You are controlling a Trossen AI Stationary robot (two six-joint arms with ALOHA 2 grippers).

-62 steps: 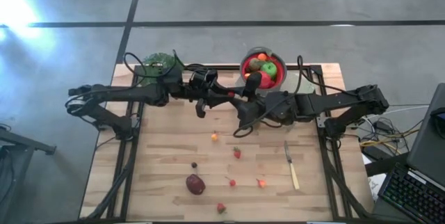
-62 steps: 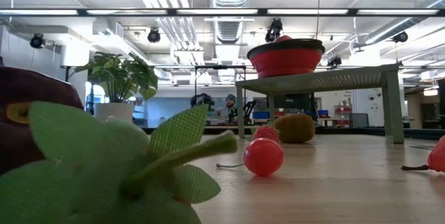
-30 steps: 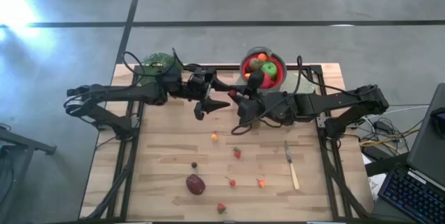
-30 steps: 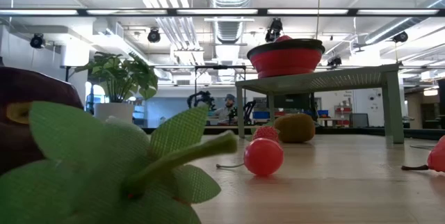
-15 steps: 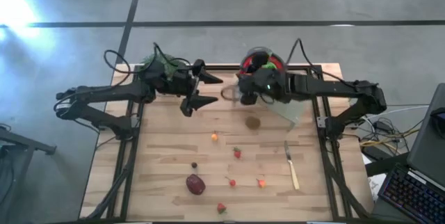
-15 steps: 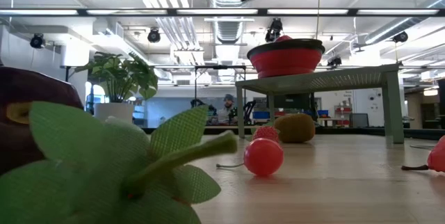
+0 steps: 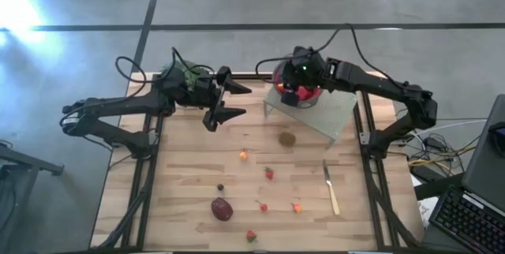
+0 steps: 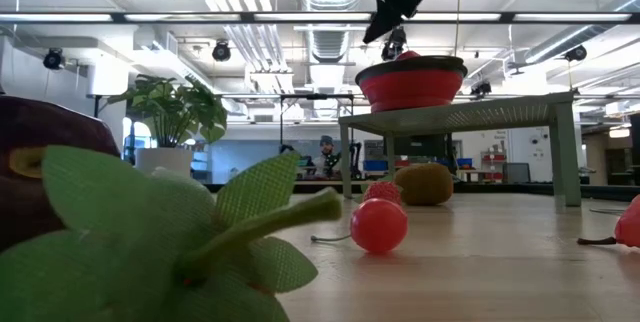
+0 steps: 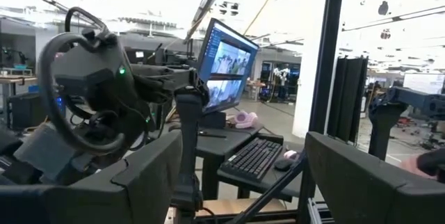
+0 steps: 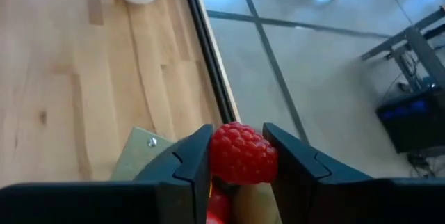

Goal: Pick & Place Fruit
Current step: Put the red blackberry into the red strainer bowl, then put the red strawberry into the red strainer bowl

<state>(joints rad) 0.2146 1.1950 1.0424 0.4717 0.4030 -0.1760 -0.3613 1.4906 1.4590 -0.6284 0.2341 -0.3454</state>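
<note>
Both arms are dark, near black, built of slim jointed links with bulkier housings at the joints — black cables loop off each in loose arcs. The left claw (image 7: 226, 105) has two long, pointed dark fingers. The right claw (image 10: 236, 156) shows blocky, matt dark fingers — flat inner faces.

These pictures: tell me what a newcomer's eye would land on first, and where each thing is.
First, the right gripper above the red bowl on the small raised stand at the table's far edge, shut on a bumpy red berry. Next, the left gripper, open in mid-air beside the potted plant. Then the loose fruit across the wooden table: a kiwi and a maroon plum.
</note>
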